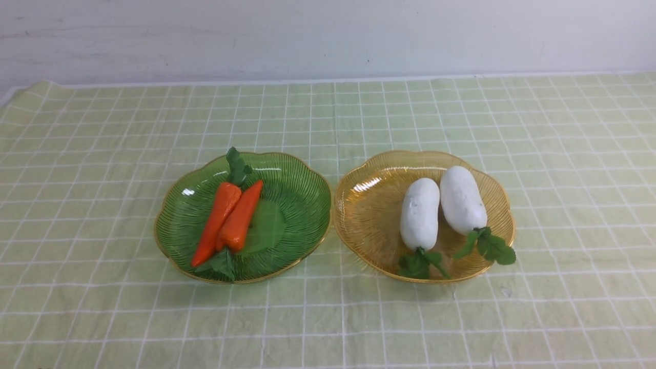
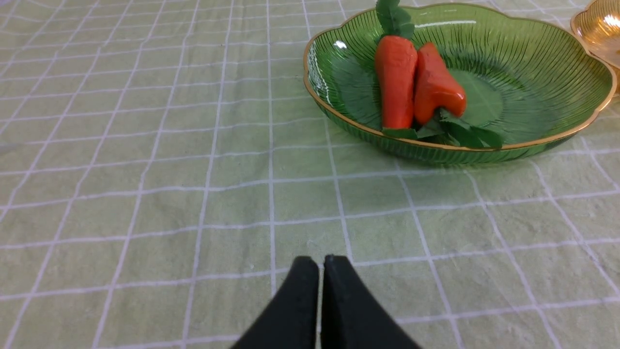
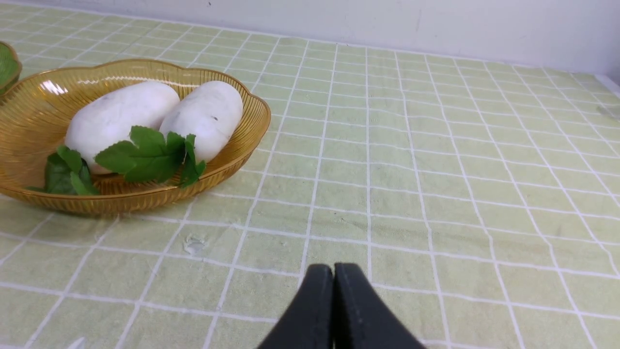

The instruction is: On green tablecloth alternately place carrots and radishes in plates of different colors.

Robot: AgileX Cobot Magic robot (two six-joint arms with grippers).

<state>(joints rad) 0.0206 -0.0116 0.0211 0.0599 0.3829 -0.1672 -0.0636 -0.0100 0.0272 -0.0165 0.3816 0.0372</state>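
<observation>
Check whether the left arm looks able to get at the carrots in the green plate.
Probably yes: only bare green tablecloth lies between the shut left tool and the green plate, whose carrots lie uncovered.

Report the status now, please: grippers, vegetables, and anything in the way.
Left gripper shut, empty; right gripper shut, empty. Two carrots in green plate, two radishes in amber plate. Nothing in the way.

On my green tablecloth (image 1: 328, 318) I see two carrots (image 1: 228, 218) touching in the green plate (image 1: 302, 205), and two radishes (image 1: 441, 210) side by side in the amber plate (image 1: 366, 210).
</observation>
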